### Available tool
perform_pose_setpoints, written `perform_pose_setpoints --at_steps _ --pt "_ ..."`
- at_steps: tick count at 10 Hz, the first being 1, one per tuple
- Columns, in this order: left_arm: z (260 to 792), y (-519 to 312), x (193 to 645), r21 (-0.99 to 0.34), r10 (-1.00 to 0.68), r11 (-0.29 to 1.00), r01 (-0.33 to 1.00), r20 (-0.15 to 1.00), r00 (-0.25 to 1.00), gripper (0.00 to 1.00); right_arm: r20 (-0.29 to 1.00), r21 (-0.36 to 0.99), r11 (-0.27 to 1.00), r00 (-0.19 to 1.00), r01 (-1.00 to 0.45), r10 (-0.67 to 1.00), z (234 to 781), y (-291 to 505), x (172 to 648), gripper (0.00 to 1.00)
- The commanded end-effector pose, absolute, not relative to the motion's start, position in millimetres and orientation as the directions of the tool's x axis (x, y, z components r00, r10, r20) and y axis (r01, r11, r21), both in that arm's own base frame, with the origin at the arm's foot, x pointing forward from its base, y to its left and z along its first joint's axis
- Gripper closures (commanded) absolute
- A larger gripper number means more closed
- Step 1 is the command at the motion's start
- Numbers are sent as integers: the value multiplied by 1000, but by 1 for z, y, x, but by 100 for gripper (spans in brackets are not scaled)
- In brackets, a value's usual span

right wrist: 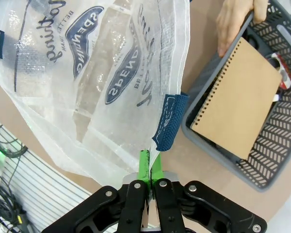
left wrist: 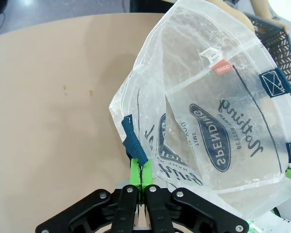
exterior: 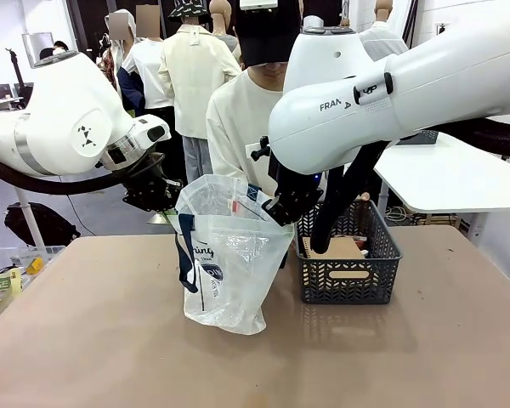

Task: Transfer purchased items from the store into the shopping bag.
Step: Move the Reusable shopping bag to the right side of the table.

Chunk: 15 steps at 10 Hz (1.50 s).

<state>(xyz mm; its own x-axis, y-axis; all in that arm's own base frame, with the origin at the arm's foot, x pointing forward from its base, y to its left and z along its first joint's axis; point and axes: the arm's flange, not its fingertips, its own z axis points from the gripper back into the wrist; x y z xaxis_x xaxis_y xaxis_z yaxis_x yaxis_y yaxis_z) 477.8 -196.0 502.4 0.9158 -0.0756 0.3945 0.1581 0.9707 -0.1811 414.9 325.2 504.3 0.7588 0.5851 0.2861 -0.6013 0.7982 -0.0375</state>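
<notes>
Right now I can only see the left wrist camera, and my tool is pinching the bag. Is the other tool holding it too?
Observer: Yes, the right tool is shut on the shopping bag at its rim, beside a navy handle tab.
Operator: What's inside the basket?
Observer: A brown spiral notebook lies on top in the dark grey basket, with something red and white beside it.
Operator: Is the bag dangling in the air?
Observer: No, the front view shows its bottom resting on the table.
</notes>
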Motion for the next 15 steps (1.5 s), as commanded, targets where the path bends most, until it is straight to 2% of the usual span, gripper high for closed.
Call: perform_pose_setpoints --at_steps 1,15 --pt "504 -195 478 -181 -74 971 157 397 915 100 289 -39 802 761 -596 580 506 323 416 100" --pt "504 -195 478 -181 -74 971 157 397 915 100 289 -39 802 761 -596 580 506 323 416 100"
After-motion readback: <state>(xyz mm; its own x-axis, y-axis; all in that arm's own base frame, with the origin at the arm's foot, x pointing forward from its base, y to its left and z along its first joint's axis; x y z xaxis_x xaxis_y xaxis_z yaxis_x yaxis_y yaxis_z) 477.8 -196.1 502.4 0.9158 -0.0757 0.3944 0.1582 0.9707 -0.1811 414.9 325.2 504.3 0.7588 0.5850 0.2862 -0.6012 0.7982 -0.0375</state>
